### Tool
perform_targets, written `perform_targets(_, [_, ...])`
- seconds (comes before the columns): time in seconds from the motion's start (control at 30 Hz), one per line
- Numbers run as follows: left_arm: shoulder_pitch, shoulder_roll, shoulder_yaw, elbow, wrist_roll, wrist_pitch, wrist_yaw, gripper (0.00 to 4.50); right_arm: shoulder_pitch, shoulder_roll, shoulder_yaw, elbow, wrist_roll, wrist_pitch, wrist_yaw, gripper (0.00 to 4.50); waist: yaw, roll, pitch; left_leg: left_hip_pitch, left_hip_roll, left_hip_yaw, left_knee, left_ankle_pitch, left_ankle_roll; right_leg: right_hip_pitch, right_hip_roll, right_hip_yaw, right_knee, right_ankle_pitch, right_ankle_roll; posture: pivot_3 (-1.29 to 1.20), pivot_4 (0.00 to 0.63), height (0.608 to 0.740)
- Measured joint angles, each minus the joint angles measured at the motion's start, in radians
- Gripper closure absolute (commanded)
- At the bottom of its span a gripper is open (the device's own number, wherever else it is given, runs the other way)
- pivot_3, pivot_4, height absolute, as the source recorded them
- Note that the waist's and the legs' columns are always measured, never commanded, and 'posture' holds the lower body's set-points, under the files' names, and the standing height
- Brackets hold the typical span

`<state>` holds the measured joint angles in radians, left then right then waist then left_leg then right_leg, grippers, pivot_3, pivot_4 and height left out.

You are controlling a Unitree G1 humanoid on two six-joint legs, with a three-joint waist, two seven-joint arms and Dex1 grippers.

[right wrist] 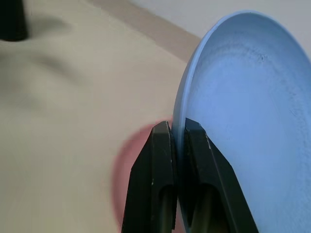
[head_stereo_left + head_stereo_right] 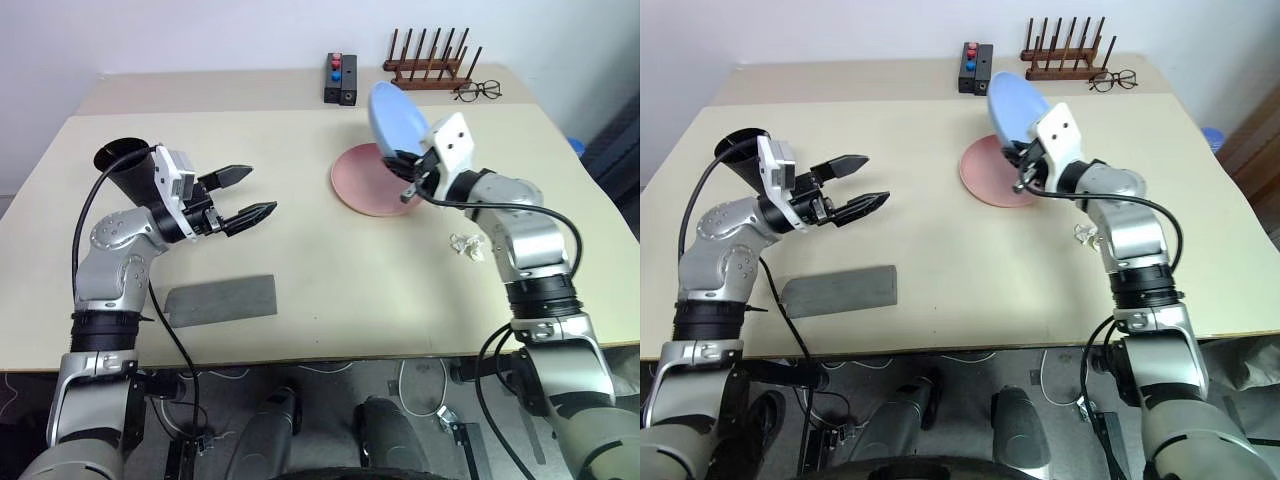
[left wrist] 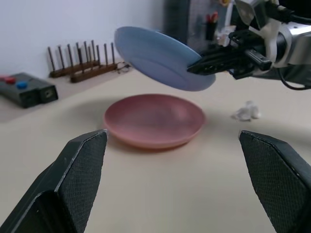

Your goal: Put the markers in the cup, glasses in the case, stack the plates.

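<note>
My right gripper (image 2: 408, 187) jaws pinch the light blue plate (image 2: 393, 121) by its rim above the pink plate (image 2: 375, 180). It looks stiff, light, likely slippery, so a rim hold suits. My left gripper (image 2: 250, 195) jaws stand wide, empty.

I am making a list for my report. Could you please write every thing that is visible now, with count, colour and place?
Blue plate: 1, light blue, tilted, held above pink plate.
Pink plate: 1, salmon, flat on table.
Cup: 1, black, behind left gripper.
Case: 1, grey, table's near left.
White scrap: 1, beside right arm.
Spectacles: 1, thin black, far edge.
Wooden rack: 1, brown, far edge.
Black box: 1, red and blue buttons, far edge.
Table: 1, beige.
Left gripper: open, empty.
Right gripper: shut on blue plate's rim.
</note>
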<state>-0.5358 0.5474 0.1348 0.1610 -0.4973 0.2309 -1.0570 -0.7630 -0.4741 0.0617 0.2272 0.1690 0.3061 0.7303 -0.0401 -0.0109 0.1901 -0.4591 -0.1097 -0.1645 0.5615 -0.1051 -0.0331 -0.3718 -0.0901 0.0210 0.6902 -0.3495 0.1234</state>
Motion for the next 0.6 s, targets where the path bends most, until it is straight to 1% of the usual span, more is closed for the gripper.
perform_targets(0.13, [0.043,-0.002,0.008,-0.07,-0.015,0.022,0.044,0.0,0.008,0.027,0.028,0.019,0.004,-0.006,0.044,4.44,-0.003,0.0,0.0,0.0,0.0,0.0,0.0,0.0,0.0,0.0,0.0,0.0,0.0,0.0,0.0,0.0,0.15,0.74])
perform_targets(0.17, [0.057,-0.003,0.008,-0.088,-0.017,0.026,0.054,0.0,0.007,0.034,0.033,0.024,0.007,-0.005,0.056,3.78,-0.004,0.0,0.0,0.0,0.0,0.0,0.0,0.0,0.0,0.0,0.001,0.0,0.0,0.0,0.0,0.0,0.15,0.74])
perform_targets(0.2, [0.064,-0.008,0.008,-0.099,-0.018,0.029,0.062,0.0,0.001,0.039,0.038,0.044,0.002,-0.007,0.059,3.57,-0.004,0.0,0.0,0.0,0.001,0.0,0.0,0.0,0.0,0.0,0.001,0.0,0.0,0.0,0.0,0.0,0.15,0.74])
perform_targets(0.27, [0.066,-0.013,0.009,-0.117,-0.027,0.04,0.077,0.0,-0.009,0.047,0.042,0.092,-0.011,-0.009,0.051,2.7,-0.004,0.0,0.0,0.0,0.001,0.0,0.0,0.001,-0.001,0.0,0.001,0.0,0.001,0.001,-0.001,0.0,0.15,0.74])
perform_targets(0.43, [0.069,-0.013,0.009,-0.143,-0.038,0.054,0.089,0.0,-0.039,0.051,0.042,0.155,-0.04,-0.037,0.038,0.07,-0.004,0.0,0.0,0.0,0.001,0.0,-0.001,0.001,-0.001,-0.001,0.001,0.0,0.001,0.001,-0.001,0.0,0.15,0.74])
perform_targets(0.53, [0.071,-0.01,0.009,-0.146,-0.054,0.075,0.079,0.0,-0.042,0.049,0.031,0.155,-0.033,-0.039,0.042,0.03,-0.004,0.0,0.0,0.0,0.001,0.0,-0.001,0.001,-0.001,-0.001,0.001,0.0,0.001,0.001,-0.001,0.0,0.15,0.74])
perform_targets(0.6, [0.076,0.0,0.009,-0.163,-0.081,0.104,0.056,0.0,-0.04,0.033,0.011,0.143,-0.002,-0.006,0.067,0.03,-0.004,0.0,0.0,0.0,0.001,0.0,-0.001,0.001,-0.001,-0.001,0.001,0.0,0.001,0.001,-0.001,0.0,0.15,0.74])
